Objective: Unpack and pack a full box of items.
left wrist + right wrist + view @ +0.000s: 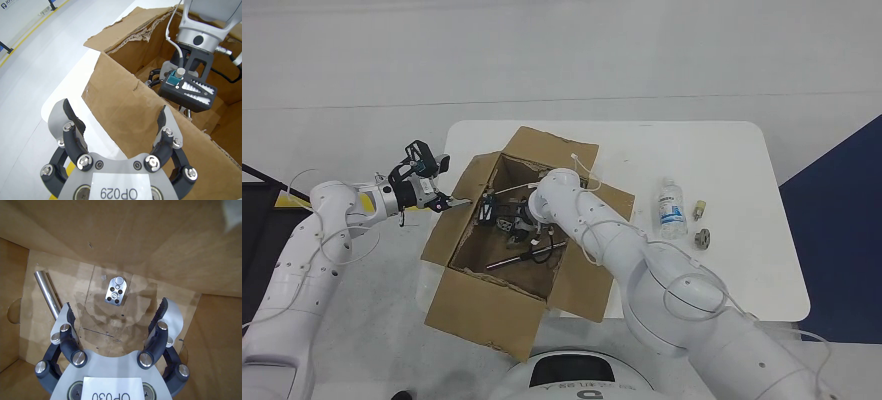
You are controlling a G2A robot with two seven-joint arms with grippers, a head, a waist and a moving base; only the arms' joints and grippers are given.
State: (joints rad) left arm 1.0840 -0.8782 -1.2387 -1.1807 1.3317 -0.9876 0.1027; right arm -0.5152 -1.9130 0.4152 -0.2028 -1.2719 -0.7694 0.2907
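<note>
Right fingers [164, 310]: spread wide with nothing between them, down inside the box [487, 300], just above its floor.
Left fingers [72, 115]: spread and empty, outside the box beside its 9 o'clock wall.
Box position: open with flaps out, on the 9 o'clock half of the counter [742, 280].
Plate [115, 291]: small drilled metal piece lying flat on the box floor. It sits just ahead of the right fingertips and centred on their gap. Its long axis runs nearly along the reach, so its narrow width faces the pinch.
Rod [46, 291]: steel, flat on the floor off to one side, its near end hidden behind one right finger.
Unpacked: bottle [670, 208] and two metal parts [701, 238] on the counter at the box's 3 o'clock.
Nearer arm: the right, judging by the cardboard wall blocking the left.
</note>
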